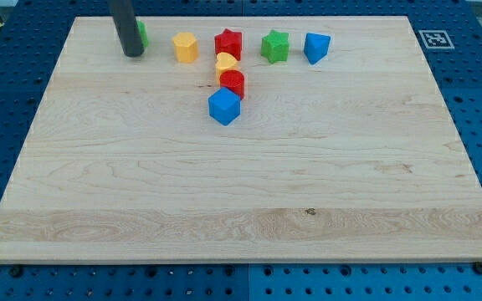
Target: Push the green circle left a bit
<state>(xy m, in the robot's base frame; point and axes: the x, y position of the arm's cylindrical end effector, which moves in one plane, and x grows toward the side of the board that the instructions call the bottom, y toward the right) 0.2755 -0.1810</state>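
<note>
The green circle (142, 33) sits near the view's top left of the wooden board (241, 184), mostly hidden behind the dark rod. Only a sliver of its right side shows. My tip (132, 53) rests on the board just left of and in front of the green circle, touching or nearly touching it. To the right lie a yellow hexagon (186, 47), a red star (228, 43), a green star (275, 46) and a blue block (316, 47) in a row.
Below the red star, a yellow block (226, 63), a red block (233, 83) and a blue cube (223, 106) form a close column. A marker tag (435, 38) is at the board's top right corner. Blue pegboard surrounds the board.
</note>
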